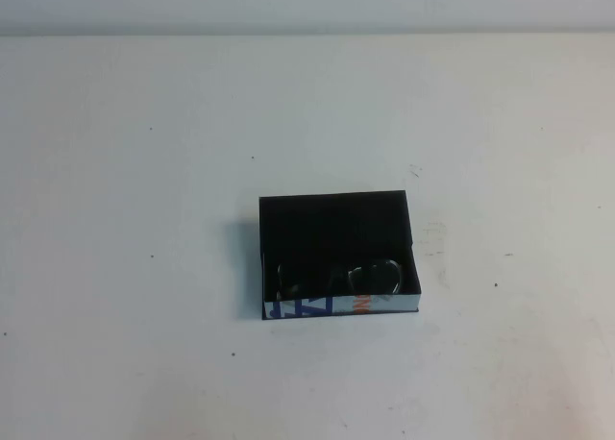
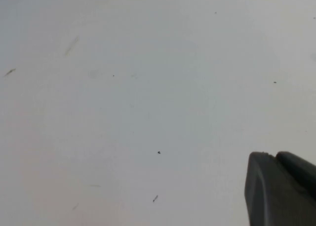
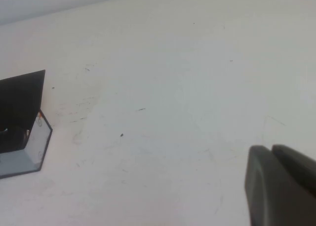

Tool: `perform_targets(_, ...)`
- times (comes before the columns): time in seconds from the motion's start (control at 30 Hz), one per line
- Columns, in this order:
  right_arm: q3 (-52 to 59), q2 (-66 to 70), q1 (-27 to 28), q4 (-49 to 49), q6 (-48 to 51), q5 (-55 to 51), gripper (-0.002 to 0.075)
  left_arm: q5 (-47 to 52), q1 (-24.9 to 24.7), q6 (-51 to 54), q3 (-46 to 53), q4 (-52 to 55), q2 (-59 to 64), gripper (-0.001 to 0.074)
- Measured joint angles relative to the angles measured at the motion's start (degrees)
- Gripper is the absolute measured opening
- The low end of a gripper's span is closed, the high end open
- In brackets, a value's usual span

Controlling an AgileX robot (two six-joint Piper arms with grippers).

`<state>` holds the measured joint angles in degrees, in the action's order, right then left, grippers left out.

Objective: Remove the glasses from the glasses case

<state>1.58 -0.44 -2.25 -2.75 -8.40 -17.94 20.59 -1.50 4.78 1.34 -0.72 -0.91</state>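
The glasses case (image 1: 309,306), a shallow black box with a white front wall printed blue and orange, lies open at the table's middle. The glasses (image 1: 373,276) lie folded inside it, along that front wall. One corner of the case shows in the right wrist view (image 3: 30,149). Neither arm shows in the high view. My left gripper (image 2: 274,157) is shut and empty over bare table. My right gripper (image 3: 271,149) is shut and empty, off to the right of the case.
The white table (image 1: 144,171) carries small dark specks and scuff marks. Its far edge meets a pale wall (image 1: 307,3) at the back.
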Motion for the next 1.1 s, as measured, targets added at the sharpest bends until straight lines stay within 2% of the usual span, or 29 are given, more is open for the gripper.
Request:
perform_targets(0.73,0.0,0.0,0.0,0.0,0.0,0.12,-0.0018,0.0,0.0,0.0,0.0,0.0,0.0,-0.0005)
perform_targets(0.87,-0.26,0.0,0.0,-1.67,0.0,4.89,-0.0018,0.0,0.0,0.0,0.0,0.0,0.0,-0.0005)
perform_targets(1.0,-8.58,0.0,0.0,-2.51,-0.19,4.67,-0.0018,0.0,0.0,0.0,0.0,0.0,0.0,-0.0005)
perform_targets(1.1,-17.88,0.17,0.0,-2.74,-0.19,-2.12,-0.0018,0.0,0.0,0.0,0.0,0.0,0.0,-0.0005)
